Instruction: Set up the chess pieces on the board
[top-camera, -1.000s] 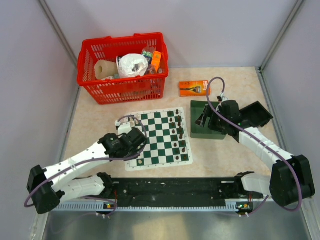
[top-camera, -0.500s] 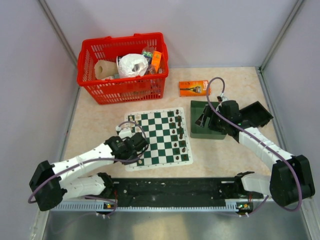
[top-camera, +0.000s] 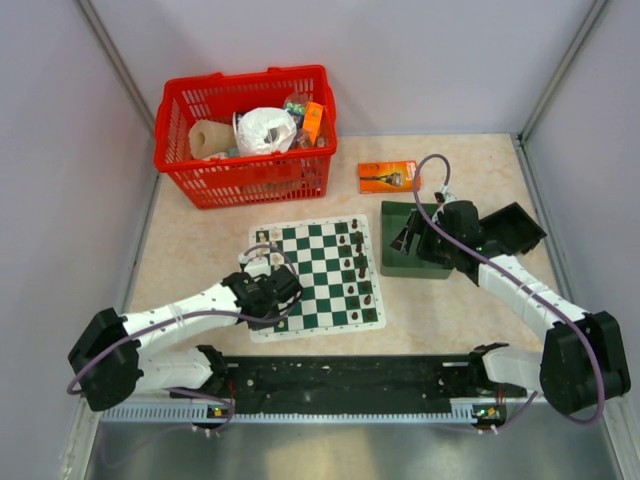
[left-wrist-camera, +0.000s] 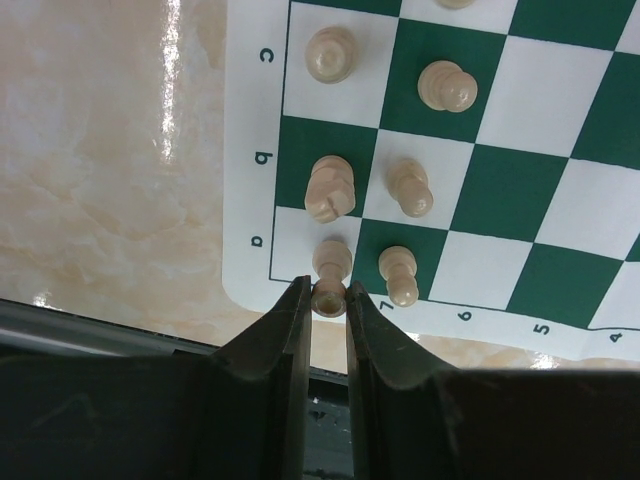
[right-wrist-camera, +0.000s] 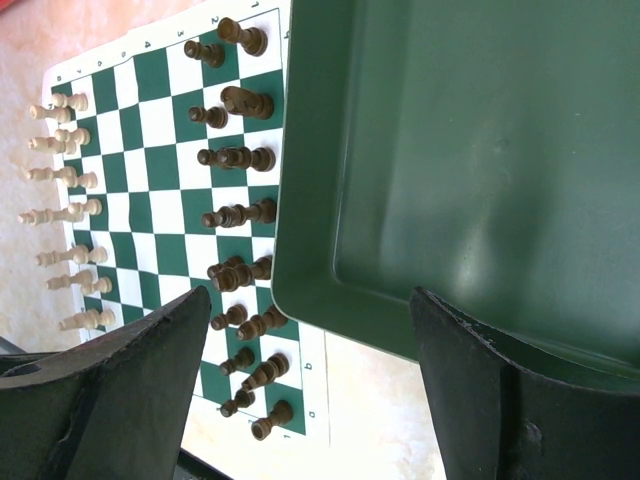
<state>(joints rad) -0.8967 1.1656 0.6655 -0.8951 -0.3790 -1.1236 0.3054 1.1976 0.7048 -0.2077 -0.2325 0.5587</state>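
From above: the left gripper (top-camera: 278, 292) sits low at the near-left corner of the board (top-camera: 318, 262). The right gripper (top-camera: 405, 240) hangs over the dark green tray (top-camera: 400, 268), just right of the board. Dark chess pieces (top-camera: 358, 270) line the board's right side.

Left wrist: jaws pinched tight on a cream piece (left-wrist-camera: 331, 262) standing on the corner square, other cream pieces (left-wrist-camera: 445, 86) close by.

Right wrist: jaws spread wide, gripping nothing, above the tray.
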